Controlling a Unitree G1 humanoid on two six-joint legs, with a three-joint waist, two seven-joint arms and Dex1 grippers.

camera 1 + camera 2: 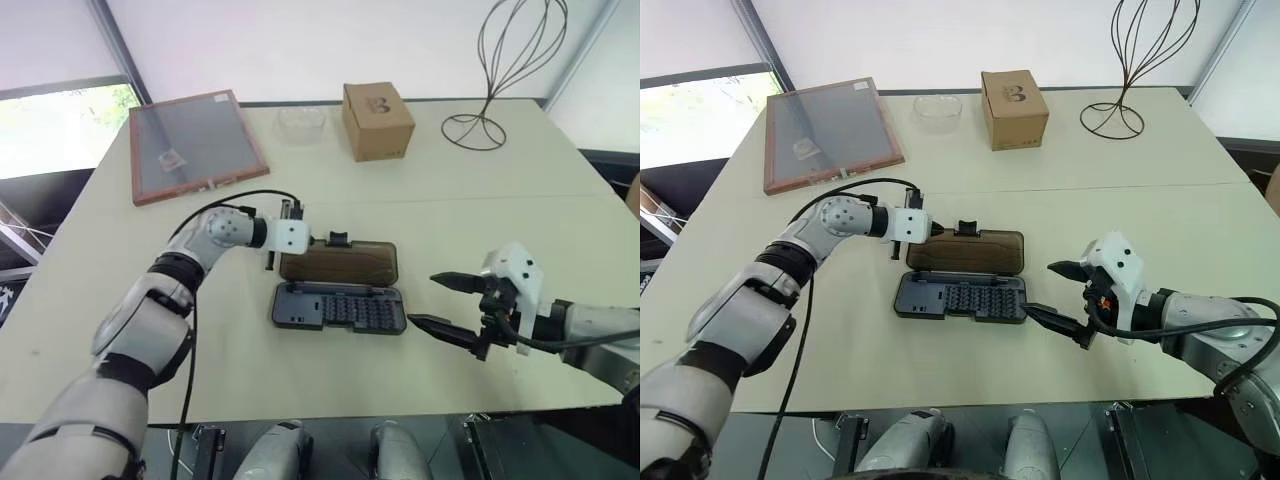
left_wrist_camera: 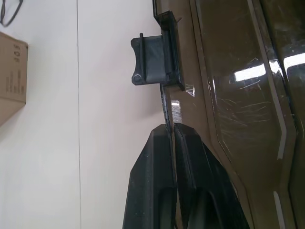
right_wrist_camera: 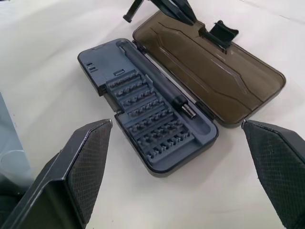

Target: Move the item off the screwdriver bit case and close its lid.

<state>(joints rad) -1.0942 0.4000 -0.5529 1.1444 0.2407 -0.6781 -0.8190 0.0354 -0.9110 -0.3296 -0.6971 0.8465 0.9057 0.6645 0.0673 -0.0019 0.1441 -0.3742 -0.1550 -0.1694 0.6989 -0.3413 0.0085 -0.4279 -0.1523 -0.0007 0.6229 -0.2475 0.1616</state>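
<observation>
Left tool (image 2: pixel 170 128): clenched on the thin far edge of the lid (image 1: pixel 340 263), right beside the latch (image 1: pixel 338 239), at about 11 o'clock on the lid.
Left arm: my upper arm comes up from 7 o'clock and the elbow bends at 9 o'clock of the case. From there the forearm runs level over the tabletop (image 1: pixel 500 220) toward 3 o'clock, wrist straight.
Right tool (image 1: pixel 425 299): released, both fingers spread wide, grasping nothing. It hovers at 3 o'clock of the base (image 1: pixel 340 306), near its short end but apart from it.
Right arm: my forearm comes in low from 4 o'clock and points toward 9 o'clock, at the end of the case.
Screwdriver bit case: sits mid-tabletop, a little toward 6 o'clock, opened out.
Long axis: runs from 9 o'clock to 3 o'clock, straight across me.
Lid: smoky brown and see-through, lying back on the 12 o'clock side of the base and joined to it along the long edge. Its latch sticks out toward 12 o'clock.
Base contents: rows of bits (image 3: pixel 147 119) fill the 3 o'clock part of the half toward 6 o'clock. A driver handle (image 3: pixel 157 81) lies in a long groove on the hinge side, in line with the long axis.
Far tabletop: a cardboard box (image 1: pixel 377 120) at 12 o'clock, a clear bowl (image 1: pixel 303 122) just at its 9 o'clock side, a framed panel (image 1: pixel 195 145) at 10 o'clock and a wire stand (image 1: pixel 510 70) at 1 o'clock.
</observation>
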